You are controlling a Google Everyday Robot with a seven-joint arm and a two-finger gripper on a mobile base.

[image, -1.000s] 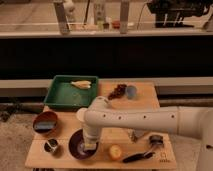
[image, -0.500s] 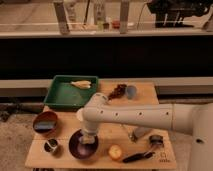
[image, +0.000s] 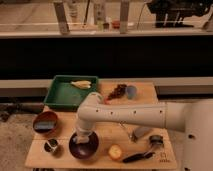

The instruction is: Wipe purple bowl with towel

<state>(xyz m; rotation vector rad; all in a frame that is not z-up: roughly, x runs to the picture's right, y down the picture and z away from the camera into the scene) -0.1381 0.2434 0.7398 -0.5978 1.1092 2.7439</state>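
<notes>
The purple bowl (image: 83, 148) sits near the front left of the wooden table (image: 145, 102), dark and glossy. My white arm reaches in from the right, bends above the bowl and points straight down. The gripper (image: 82, 137) is inside the bowl at its back left, with a greyish patch around its tip that may be the towel. The arm's end hides most of what lies under it.
A brown bowl (image: 46, 122) and a small metal cup (image: 51, 146) stand left of the purple bowl. A green tray (image: 62, 95) is behind. Grapes (image: 117, 91), an orange fruit (image: 116, 151), a black utensil (image: 137, 157) and a grey object (image: 141, 133) lie to the right.
The arm's bend has shifted slightly above the bowl, to the left and a little back. The gripper has stayed down in the purple bowl. Nothing else has moved.
</notes>
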